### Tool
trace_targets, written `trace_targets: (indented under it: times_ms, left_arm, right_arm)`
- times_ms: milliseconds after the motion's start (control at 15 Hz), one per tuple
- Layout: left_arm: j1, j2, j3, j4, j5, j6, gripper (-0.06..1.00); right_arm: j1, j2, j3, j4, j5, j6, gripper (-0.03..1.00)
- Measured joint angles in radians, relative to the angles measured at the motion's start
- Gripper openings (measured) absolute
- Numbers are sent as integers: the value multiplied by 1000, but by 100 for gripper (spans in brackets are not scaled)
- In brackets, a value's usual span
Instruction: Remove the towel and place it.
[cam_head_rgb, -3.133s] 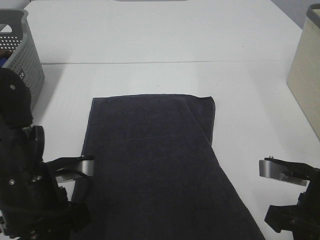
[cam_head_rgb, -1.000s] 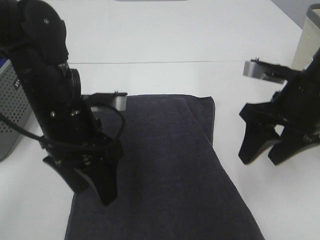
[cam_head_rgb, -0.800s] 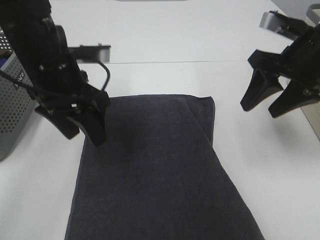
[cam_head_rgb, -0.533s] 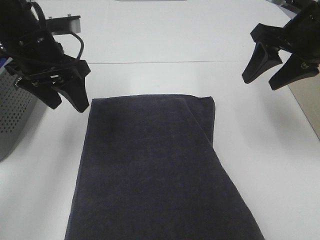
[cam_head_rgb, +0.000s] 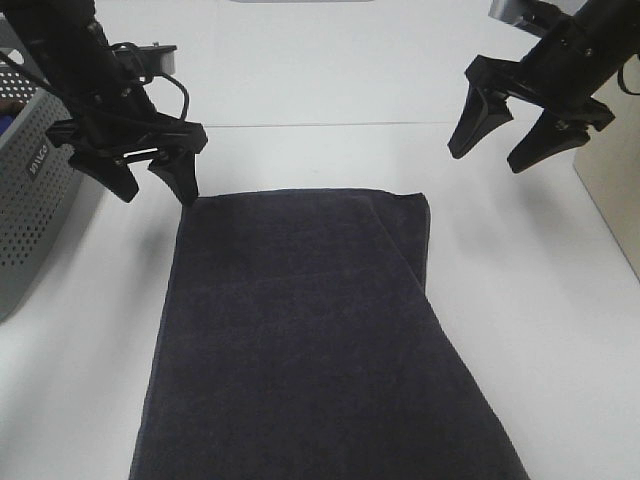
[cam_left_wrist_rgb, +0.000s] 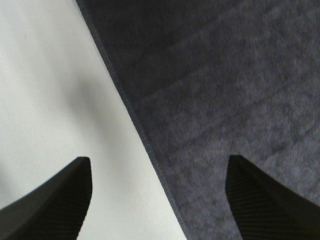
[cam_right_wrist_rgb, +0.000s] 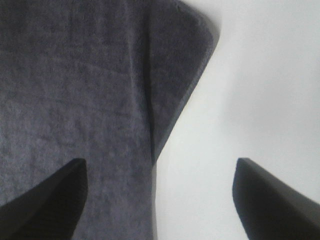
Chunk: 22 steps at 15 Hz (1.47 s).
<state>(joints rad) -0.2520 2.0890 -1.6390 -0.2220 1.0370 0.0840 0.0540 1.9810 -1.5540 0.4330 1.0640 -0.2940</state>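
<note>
**Operator:** How are the arms standing?

**Spotter:** Your left gripper (cam_head_rgb: 158, 194) hangs in the upper left of the high view. Its fingers point down and are spread wide with nothing between them, right at the far left corner of the towel (cam_head_rgb: 300, 340). It does not touch the cloth. Your right gripper (cam_head_rgb: 485, 160) is in the upper right, tilted, jaws just as wide and empty, over bare table (cam_head_rgb: 330, 80) and apart from the towel's far right corner.

**Operator:** And the towel?

**Spotter:** It lies flat on the table, from mid-frame down past the bottom edge.

**Operator:** What do the wrist views add?

**Spotter:** Your left wrist view shows the hemmed edge running between the fingers (cam_left_wrist_rgb: 55, 200), one over table and one over cloth. Your right wrist view shows the corner as a folded-over flap with a rounded hem. Only the high view shows the basket (cam_head_rgb: 40, 200) at the left edge.
</note>
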Motion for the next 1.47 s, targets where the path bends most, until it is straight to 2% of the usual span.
trace_targets:
  times_ms: [200,467,733,1067,1467]
  left_arm:
    - [51,106,-111,-49,0,5,70]
    - [111,263,-261,-91,7,45,70]
    - [125,394,-384,-119,13,66,70]
    - [125,418,-408,-145,13,88,70]
    - [125,418,-408,-148,12,92,70]
  right_arm:
    - [-23,122,-126,37,14,-12,77]
    - [-97,280,-270,158,37,-68,77]
    - [-100,393,-306,197,29,-129,77]
    - [-100,441,-309,201,-7,-155,77]
    - [-98,474,-315,194,22,-149,76]
